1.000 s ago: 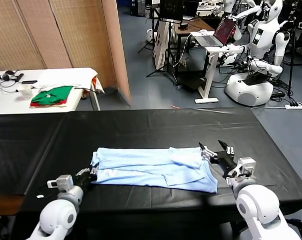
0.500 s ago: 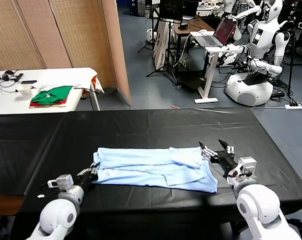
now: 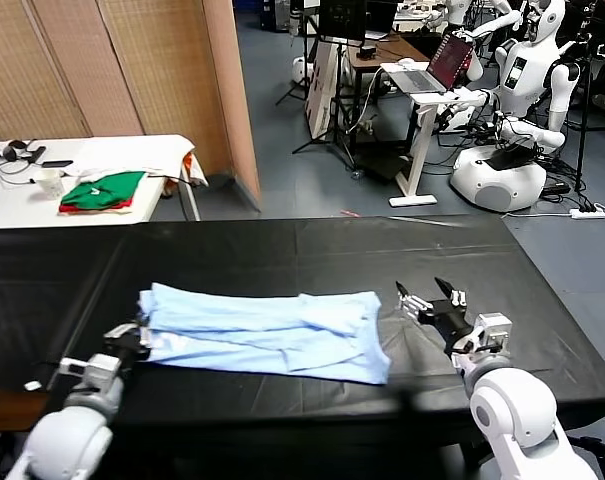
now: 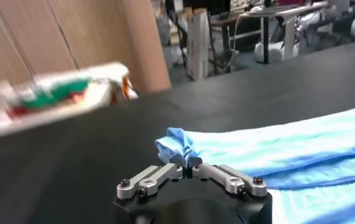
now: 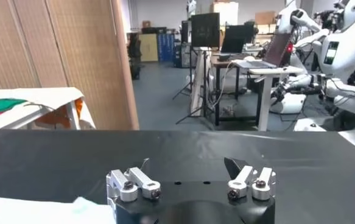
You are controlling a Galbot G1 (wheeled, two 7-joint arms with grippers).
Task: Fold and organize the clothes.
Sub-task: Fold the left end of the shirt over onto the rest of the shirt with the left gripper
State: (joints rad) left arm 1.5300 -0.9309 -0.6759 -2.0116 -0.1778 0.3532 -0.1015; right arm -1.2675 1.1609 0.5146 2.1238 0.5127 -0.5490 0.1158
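The clothes are one pale light-blue T-shirt (image 3: 262, 325), folded lengthwise into a long band across the black table (image 3: 282, 250). My left gripper (image 3: 134, 338) is at the band's left end and is shut on a bunched corner of the fabric. In the left wrist view the T-shirt (image 4: 274, 149) stretches away from the closed left gripper (image 4: 186, 161). My right gripper (image 3: 423, 294) stands open just right of the shirt's right end, apart from it and holding nothing. In the right wrist view the open right gripper (image 5: 186, 167) has only a bit of the T-shirt (image 5: 37, 210) at its side.
A white side table (image 3: 42, 205) at the back left carries folded green-and-red garments (image 3: 102, 190). A wooden screen (image 3: 132, 70) stands behind it. Other robots (image 3: 512, 150) and a laptop desk (image 3: 422, 85) fill the floor at the back right.
My left gripper has pulled back to the left with the shirt's corner, dragging the whole shirt leftward. The shirt's right end has slid away from the right gripper, which has hardly moved.
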